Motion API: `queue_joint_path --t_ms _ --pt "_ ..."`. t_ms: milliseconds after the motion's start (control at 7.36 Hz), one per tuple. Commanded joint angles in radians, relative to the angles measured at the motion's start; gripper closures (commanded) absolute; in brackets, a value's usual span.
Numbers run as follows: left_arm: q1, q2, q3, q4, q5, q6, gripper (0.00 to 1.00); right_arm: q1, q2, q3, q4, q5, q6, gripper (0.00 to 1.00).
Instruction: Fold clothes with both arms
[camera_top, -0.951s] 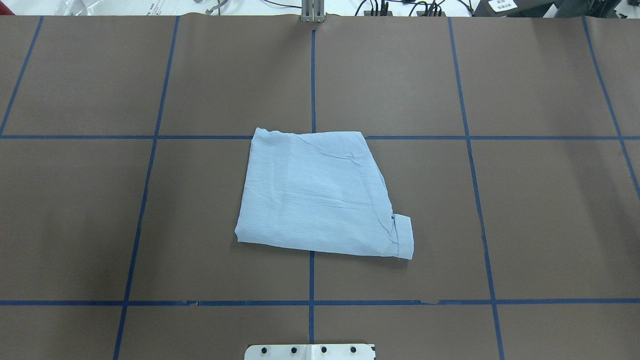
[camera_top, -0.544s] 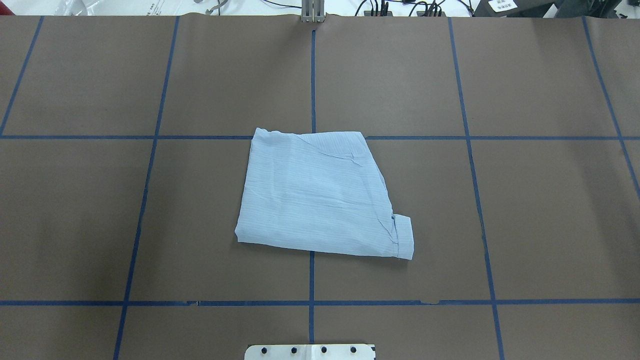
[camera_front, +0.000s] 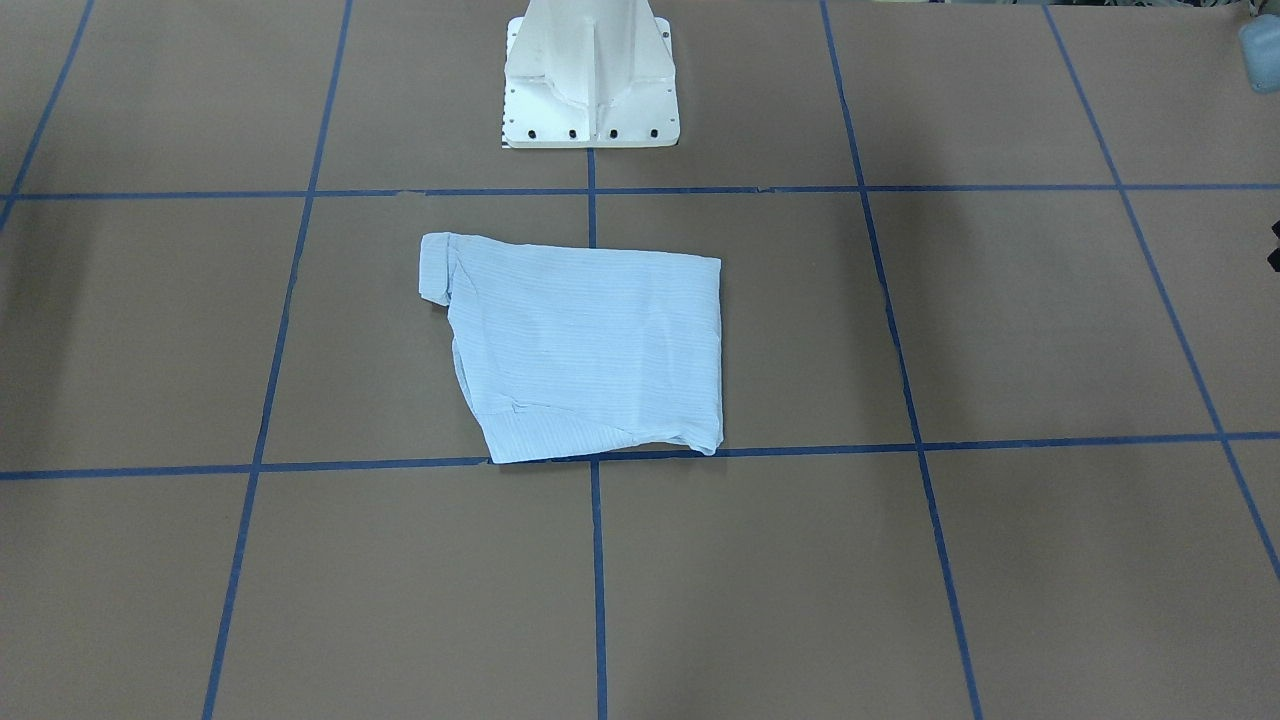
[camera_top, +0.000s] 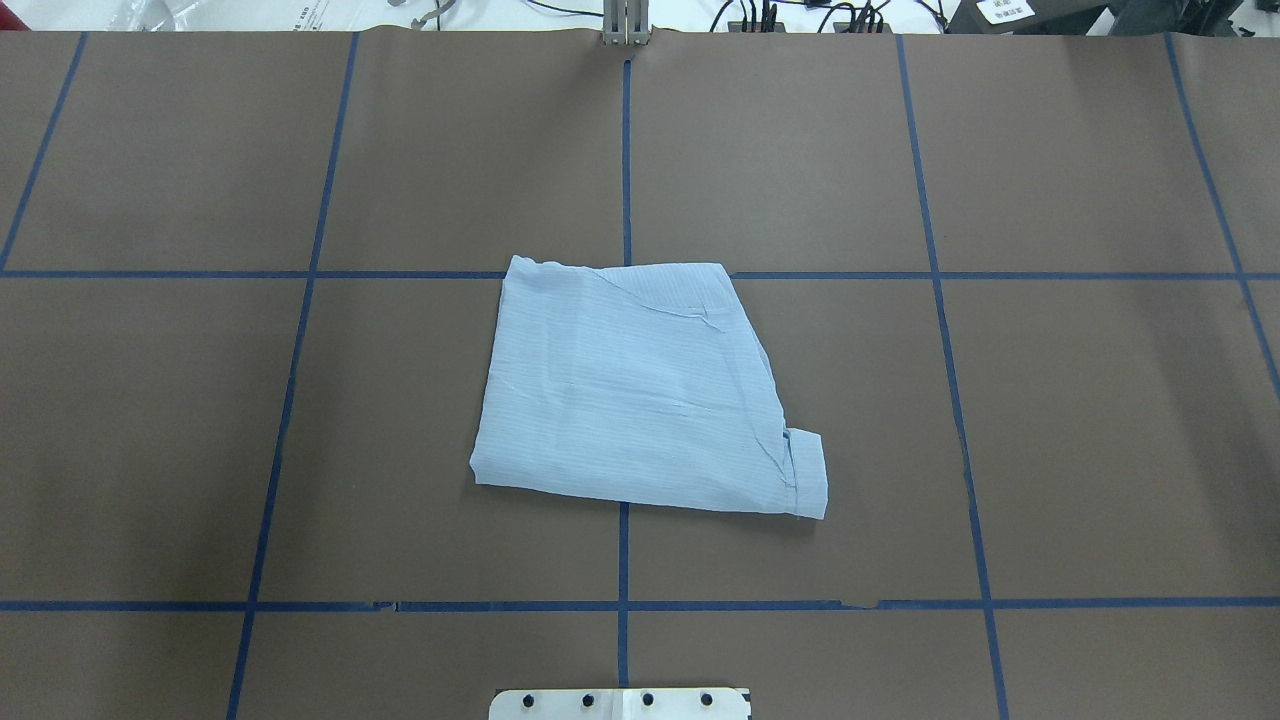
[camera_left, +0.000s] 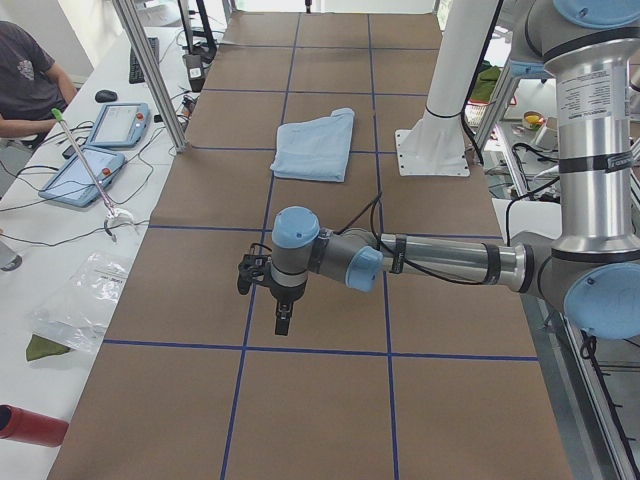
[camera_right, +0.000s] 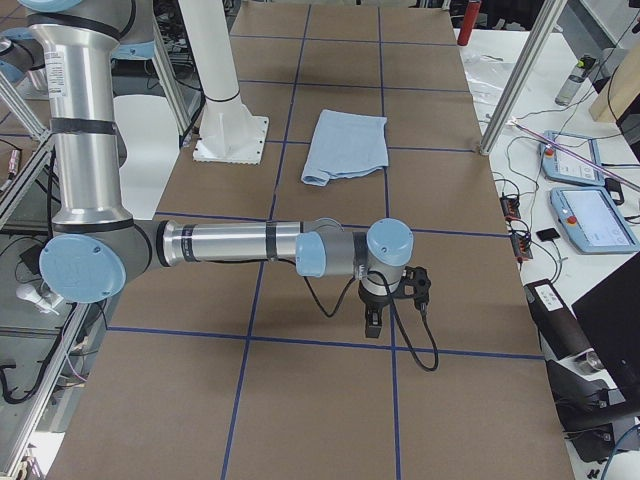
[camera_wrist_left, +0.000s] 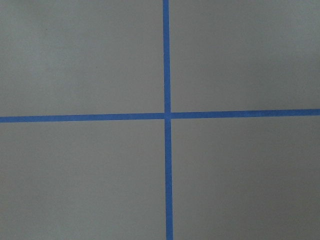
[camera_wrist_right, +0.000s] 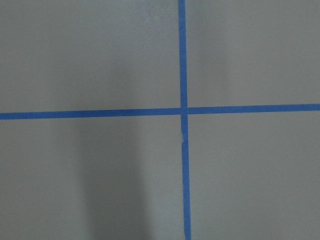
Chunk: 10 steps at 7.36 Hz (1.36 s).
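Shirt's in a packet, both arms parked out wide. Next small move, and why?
Probably swing the right pincer in toward the cuff. The shirt lies flat and folded, but that cuff sticks out at its near corner on the robot's right. Neither that pincer nor the left pincer touches anything; both hang over bare table.

The left arm (camera_left: 440, 262) stretches out level, its left gripper (camera_left: 284, 322) pointing straight down. The right arm (camera_right: 230, 243) lies likewise, right gripper (camera_right: 374, 324) down. How far either's jaws stand apart cannot be judged.
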Motion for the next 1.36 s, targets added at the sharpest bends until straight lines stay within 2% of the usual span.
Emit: queue_joint_path --t_ms 0,272,408,1223 --pt "-0.074 -0.017 -0.003 0.131 0.001 0.161 0.00 0.000 -0.003 0.044 -0.077 0.037 0.006 0.00" --pt "-0.098 -0.023 0.000 0.191 -0.002 0.238 0.00 0.002 -0.015 0.043 -0.072 0.054 0.058 0.00" --pt "-0.105 -0.023 0.008 0.208 -0.043 0.239 0.00 0.002 -0.029 0.040 -0.069 0.069 0.061 0.00" --pt "-0.116 -0.017 0.015 0.207 -0.063 0.240 0.00 0.029 -0.061 0.007 -0.055 0.071 0.002 0.00"
